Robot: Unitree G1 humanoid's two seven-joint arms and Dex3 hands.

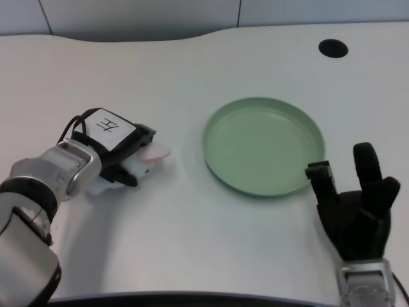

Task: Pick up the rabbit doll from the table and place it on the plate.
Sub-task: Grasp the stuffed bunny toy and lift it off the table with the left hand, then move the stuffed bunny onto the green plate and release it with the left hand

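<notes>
A white rabbit doll with a pink ear (148, 158) lies on the white table at the left, mostly hidden under my left hand (118, 147). The black hand covers it from above, and its fingers curl around the doll's body, which still touches the table. A white label with a black mark is stuck to the back of that hand. The light green plate (264, 145) sits bare to the right of the doll, a short gap away. My right hand (354, 201) rests at the lower right, just below the plate's rim.
A black round hole (333, 48) is in the table at the far right. The table's back edge (192, 35) curves along the top against a grey wall.
</notes>
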